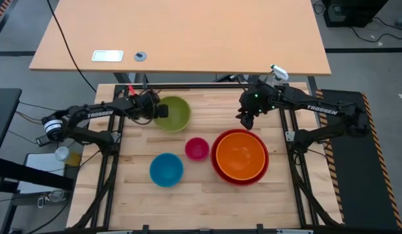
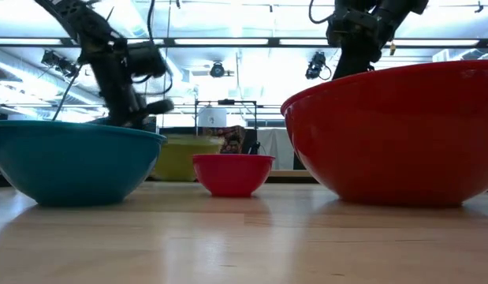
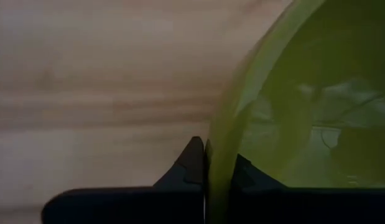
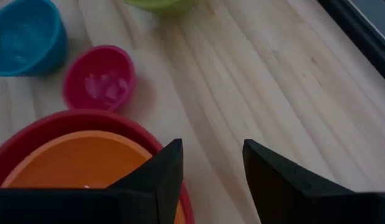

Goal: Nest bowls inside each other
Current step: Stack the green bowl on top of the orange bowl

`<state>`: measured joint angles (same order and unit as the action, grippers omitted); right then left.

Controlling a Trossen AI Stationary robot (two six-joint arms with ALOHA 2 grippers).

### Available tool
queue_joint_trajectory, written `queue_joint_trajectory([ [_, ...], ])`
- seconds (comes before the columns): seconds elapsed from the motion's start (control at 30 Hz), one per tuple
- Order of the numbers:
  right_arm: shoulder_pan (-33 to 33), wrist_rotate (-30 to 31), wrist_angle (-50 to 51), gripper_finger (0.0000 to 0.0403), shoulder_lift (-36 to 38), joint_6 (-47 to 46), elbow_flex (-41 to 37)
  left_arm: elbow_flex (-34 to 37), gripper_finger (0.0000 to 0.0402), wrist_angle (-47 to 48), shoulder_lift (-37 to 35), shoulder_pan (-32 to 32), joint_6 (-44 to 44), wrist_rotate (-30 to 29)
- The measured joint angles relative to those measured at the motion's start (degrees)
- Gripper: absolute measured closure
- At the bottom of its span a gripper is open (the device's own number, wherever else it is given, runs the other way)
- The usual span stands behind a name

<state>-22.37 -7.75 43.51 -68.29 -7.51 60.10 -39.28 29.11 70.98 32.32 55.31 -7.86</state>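
Observation:
The lime green bowl point(image 1: 174, 114) stands at the table's far left, with my left gripper point(image 1: 160, 111) shut on its left rim. The orange bowl point(image 1: 240, 154) sits nested inside the red bowl point(image 1: 219, 170) at the right. The magenta bowl point(image 1: 197, 149) and the blue bowl point(image 1: 166, 169) rest on their bases at the middle. My right gripper point(image 1: 247, 121) hangs open above the table, beyond the red bowl's far rim, with nothing between its fingers. My left gripper pinches the green bowl's rim point(image 3: 218, 163) on the bowl's left side, one finger point(image 3: 191, 163) outside the wall and one inside. The fingers come slanting down from the table's left. The bowl's base is still on the table.
A light wooden desk point(image 1: 188, 39) stands beyond the table's far edge. A clear bottle point(image 1: 61, 154) stands off the table to the left. Bare wood lies along the near edge and between the green bowl and my right gripper.

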Motion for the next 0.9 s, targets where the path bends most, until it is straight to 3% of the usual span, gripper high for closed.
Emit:
queue_joint_trajectory([
  [0.33,-10.80,-6.73,1.45,0.0228,0.00,3.65,0.00,-17.38,0.0392,2.44,3.63,-7.50,-7.48,0.22],
  [0.63,-19.05,-9.96,2.88,0.0228,1.80,7.13,0.00,-38.64,0.0392,3.48,17.90,-17.33,-10.61,-0.03],
  [0.9,-19.78,-9.88,5.98,0.0228,8.79,7.22,0.00,-58.37,0.0392,10.05,32.48,-24.44,-17.11,0.06],
])
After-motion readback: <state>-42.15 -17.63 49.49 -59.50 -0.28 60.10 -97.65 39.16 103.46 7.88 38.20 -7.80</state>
